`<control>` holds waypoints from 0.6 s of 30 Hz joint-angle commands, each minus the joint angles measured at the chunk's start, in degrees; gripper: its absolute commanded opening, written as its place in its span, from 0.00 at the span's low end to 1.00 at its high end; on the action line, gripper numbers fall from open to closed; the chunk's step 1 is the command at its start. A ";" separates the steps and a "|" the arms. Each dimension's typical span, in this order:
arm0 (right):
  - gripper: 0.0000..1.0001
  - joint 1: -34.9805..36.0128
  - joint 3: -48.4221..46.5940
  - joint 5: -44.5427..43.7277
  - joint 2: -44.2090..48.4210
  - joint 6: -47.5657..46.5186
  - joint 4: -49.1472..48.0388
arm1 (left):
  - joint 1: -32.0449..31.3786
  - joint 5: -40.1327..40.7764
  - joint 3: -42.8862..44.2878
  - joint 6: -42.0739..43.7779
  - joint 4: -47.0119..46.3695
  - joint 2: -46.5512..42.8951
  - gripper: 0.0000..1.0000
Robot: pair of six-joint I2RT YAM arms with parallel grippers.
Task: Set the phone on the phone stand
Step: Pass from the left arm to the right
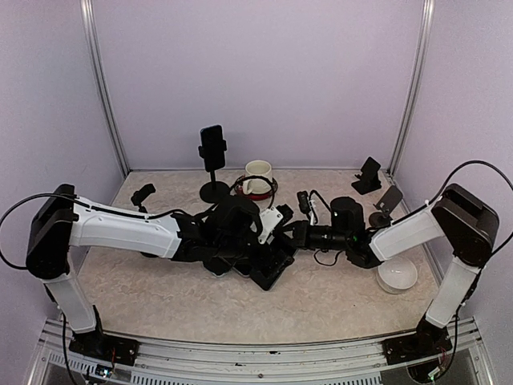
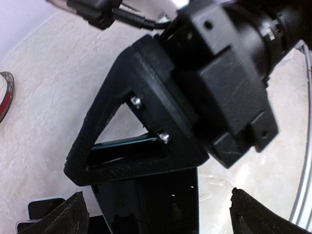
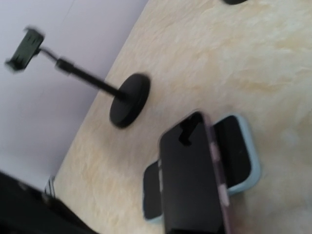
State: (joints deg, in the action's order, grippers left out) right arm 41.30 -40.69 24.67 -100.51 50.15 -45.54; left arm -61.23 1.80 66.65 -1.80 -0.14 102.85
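The right gripper (image 2: 146, 163) is squeezing the phone (image 3: 190, 180) at the bottom middle of its own view, and the phone's long side is pointing up the frame. The left gripper (image 2: 161, 214) is gaping wide, holding nothing. The phone stand (image 3: 97, 83) is standing to the upper left, well apart from the phone.

a white mug (image 1: 258, 175) on a dark red saucer stands upright at the far middle of the beige, marbled worktop (image 1: 160, 297). a shallow white bowl (image 1: 398, 275) sits at the near right, well apart from the mug. a small black object (image 1: 144, 193) lies at the far left, too small to identify. pale lilac walls (image 1: 256, 72) close in the back and sides, with metal posts (image 1: 104, 88) in the far corners.
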 commanded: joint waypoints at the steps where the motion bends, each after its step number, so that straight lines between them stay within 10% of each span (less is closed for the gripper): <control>1: 0.00 -1.31 -1.87 8.44 6.51 -8.55 3.15 | 0.68 -8.22 -1.61 0.84 -4.37 -4.63 0.99; 18: 0.00 -1.66 -1.30 26.85 27.21 -32.21 20.79 | 4.94 -32.75 -3.89 1.27 -7.89 -5.95 0.94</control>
State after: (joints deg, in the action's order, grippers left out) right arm 39.57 -41.15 44.99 -77.30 23.66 -28.32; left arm -56.49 -24.95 62.63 -1.06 -6.15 96.44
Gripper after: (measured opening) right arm 0.077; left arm 0.961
